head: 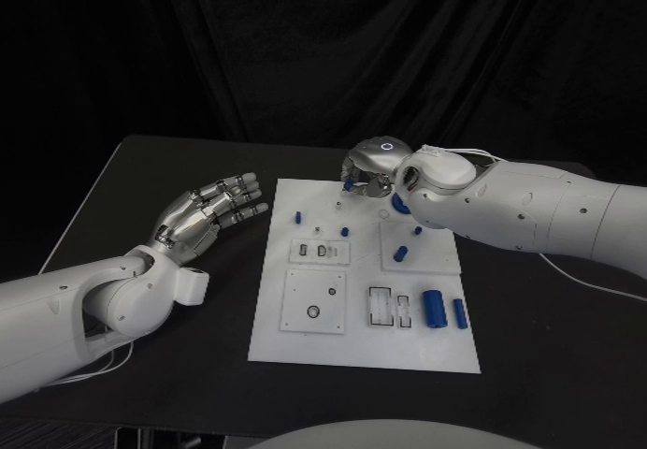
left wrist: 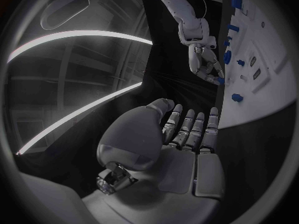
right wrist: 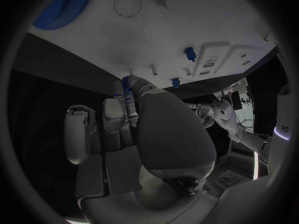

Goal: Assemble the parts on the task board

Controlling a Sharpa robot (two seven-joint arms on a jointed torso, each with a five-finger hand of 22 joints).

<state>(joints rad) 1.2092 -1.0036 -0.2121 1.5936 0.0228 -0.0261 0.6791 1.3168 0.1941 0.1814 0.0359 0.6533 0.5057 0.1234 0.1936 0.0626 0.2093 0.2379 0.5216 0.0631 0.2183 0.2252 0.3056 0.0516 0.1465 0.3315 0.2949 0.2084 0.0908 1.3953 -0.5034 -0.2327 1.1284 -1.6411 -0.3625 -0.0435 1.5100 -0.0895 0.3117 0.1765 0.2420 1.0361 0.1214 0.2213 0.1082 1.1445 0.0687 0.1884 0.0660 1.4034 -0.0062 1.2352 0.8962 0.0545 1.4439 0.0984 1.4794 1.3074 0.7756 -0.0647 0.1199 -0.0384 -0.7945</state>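
The white task board (head: pixel 362 351) lies mid-table with several blue parts on it: short pegs (head: pixel 344 230), a thick cylinder (head: pixel 433 308) and a slimmer one (head: pixel 460 313) near its right edge. My right hand (head: pixel 371 168) hovers over the board's far edge and pinches a small blue toothed piece (right wrist: pixel 126 81) between thumb and fingers (right wrist: pixel 118 112); the same piece (head: pixel 350 186) peeks out below the hand. A large blue gear (right wrist: pixel 62 7) lies on the board close by. My left hand (head: pixel 209 213) floats open beside the board's left edge, fingers spread, holding nothing.
Two thin pins (right wrist: pixel 151 68) and a blue peg (right wrist: pixel 190 52) stand on the board (right wrist: pixel 156 30) near the right hand. Recessed white plates (head: pixel 314 301) with slots fill the board's near half. Black table (head: pixel 149 178) surrounds the board; a white cable (head: pixel 594 281) trails at right.
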